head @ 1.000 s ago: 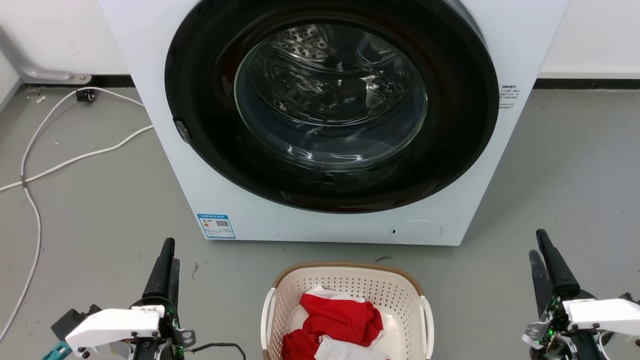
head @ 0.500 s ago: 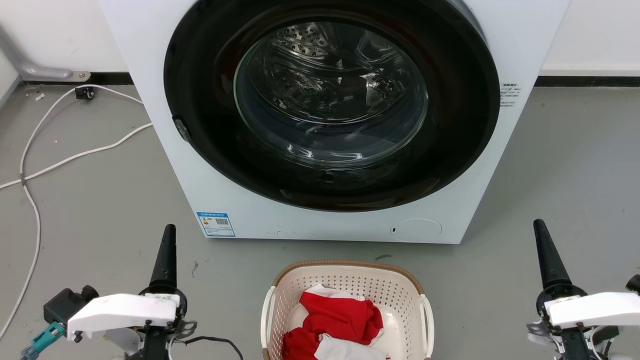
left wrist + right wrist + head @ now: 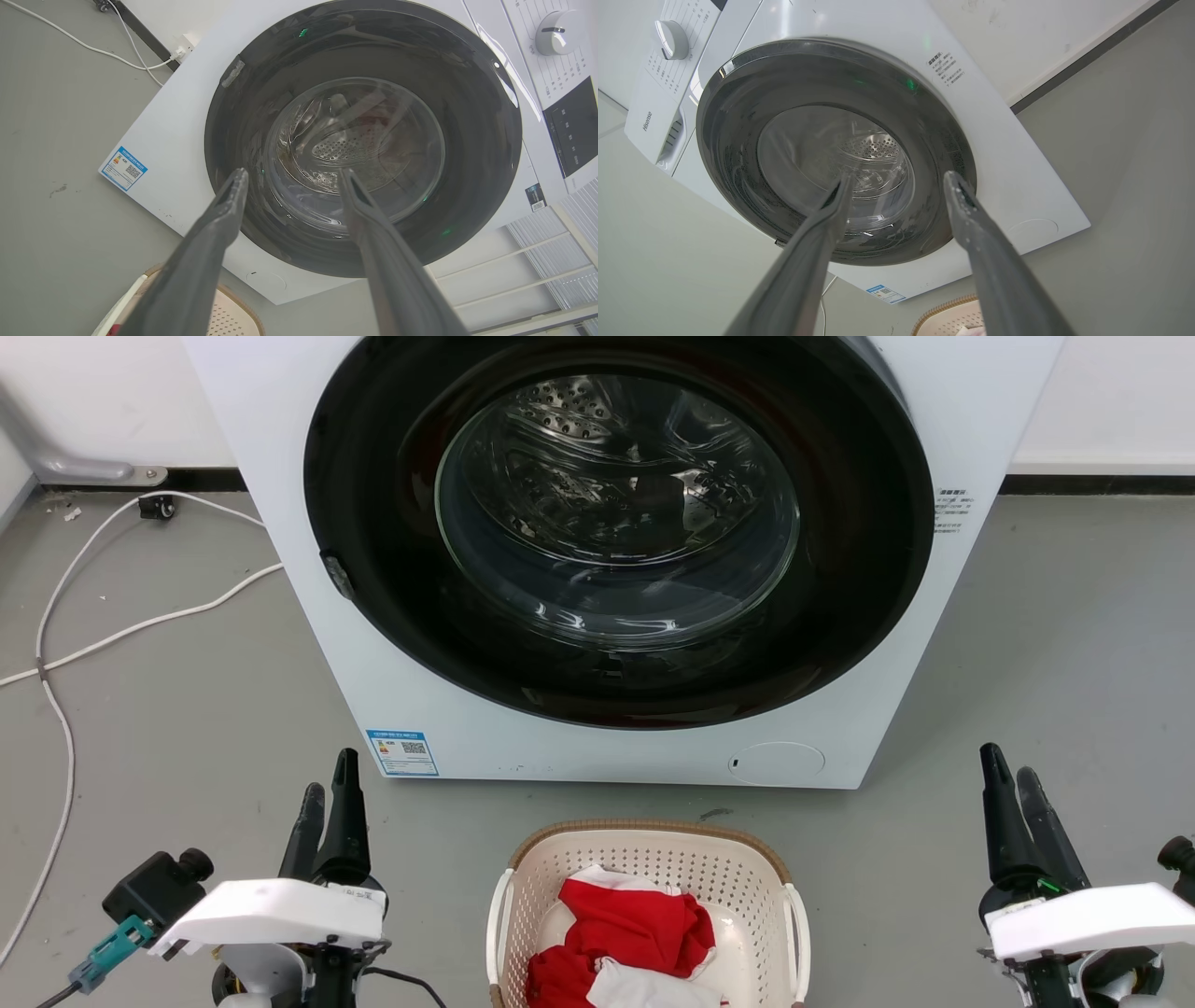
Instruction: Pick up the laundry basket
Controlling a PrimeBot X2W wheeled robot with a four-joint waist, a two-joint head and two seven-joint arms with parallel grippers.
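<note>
Laundry basket (image 3: 653,863) sat between the left end effector (image 3: 329,782) and the right end effector (image 3: 1006,767), touching neither; both were spread apart, empty.

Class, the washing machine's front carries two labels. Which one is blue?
The corner label at the lower left of the washing machine: blue border, small code square. The side label, at the right edge, is only dark print on white.

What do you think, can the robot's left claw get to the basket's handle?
Probably yes. The left gripper is open and sits beside the laundry basket, with just grey floor between it and the near white handle.
</note>
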